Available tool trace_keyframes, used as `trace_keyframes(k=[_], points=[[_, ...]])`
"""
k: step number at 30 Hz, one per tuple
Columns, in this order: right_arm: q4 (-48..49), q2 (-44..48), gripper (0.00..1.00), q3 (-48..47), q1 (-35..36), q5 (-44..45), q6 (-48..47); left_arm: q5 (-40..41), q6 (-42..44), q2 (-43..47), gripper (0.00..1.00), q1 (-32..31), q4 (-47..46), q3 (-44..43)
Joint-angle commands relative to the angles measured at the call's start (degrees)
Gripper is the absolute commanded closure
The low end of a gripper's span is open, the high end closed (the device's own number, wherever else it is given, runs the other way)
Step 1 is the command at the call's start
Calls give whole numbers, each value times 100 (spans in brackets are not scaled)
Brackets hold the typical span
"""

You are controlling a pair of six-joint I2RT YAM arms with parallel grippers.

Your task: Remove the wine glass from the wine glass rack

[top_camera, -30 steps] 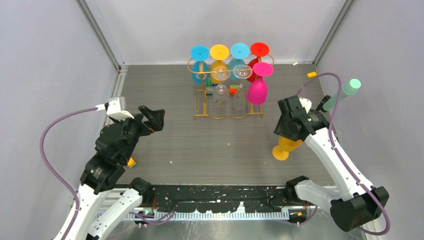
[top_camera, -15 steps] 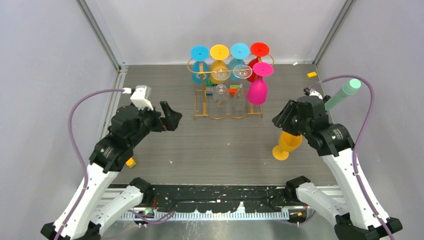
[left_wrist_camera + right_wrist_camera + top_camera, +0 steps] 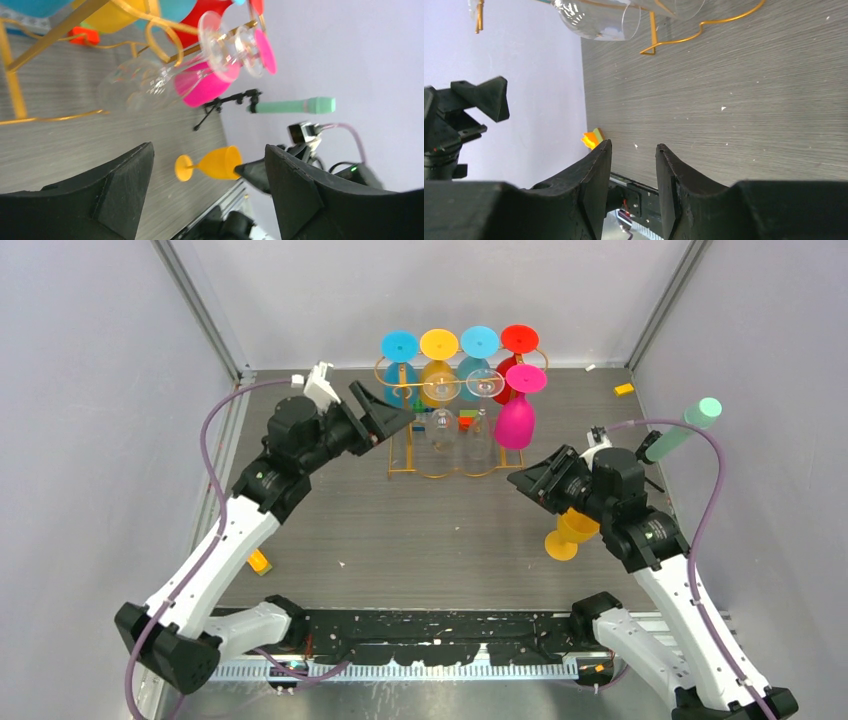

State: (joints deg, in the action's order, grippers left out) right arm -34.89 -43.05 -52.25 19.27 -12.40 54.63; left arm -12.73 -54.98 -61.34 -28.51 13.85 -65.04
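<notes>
Grey table (image 3: pixel 420 530), gold rack (image 3: pixel 16 95), lilac walls (image 3: pixel 90 390)

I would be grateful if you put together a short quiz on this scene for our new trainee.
1. True or false: the right fingers are gripping the orange glass.
2. Which fingers are closer to the rack?
A. the left fingers
B. the right fingers
C. both are equally far away
3. How many clear glasses hang on the rack?

Key
1. False: nothing is between them, and the orange glass stands on the table.
2. A
3. Two
</notes>
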Motion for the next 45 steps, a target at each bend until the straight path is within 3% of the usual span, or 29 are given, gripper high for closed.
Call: trace_keyframes(k=[1,6,19,26,45], points=[[561,278,57,31,-19,-208,361,62,-898,-315,18,-123,-942,-537],[458,419,57,55,-19,-134,364,1058,-1093,-608,31,-500,-1150,-683],[259,731,58,120,-19,27,411,3562,249,-1760,32,-1453,-250,-2007],[82,766,58,-26,-19,18,143,3948,675,-2043,32,-1543,-130,-2314],[80,853,58,-136,-19,-131,100,4141,593,-2456,33,-1543,-150,-2538]])
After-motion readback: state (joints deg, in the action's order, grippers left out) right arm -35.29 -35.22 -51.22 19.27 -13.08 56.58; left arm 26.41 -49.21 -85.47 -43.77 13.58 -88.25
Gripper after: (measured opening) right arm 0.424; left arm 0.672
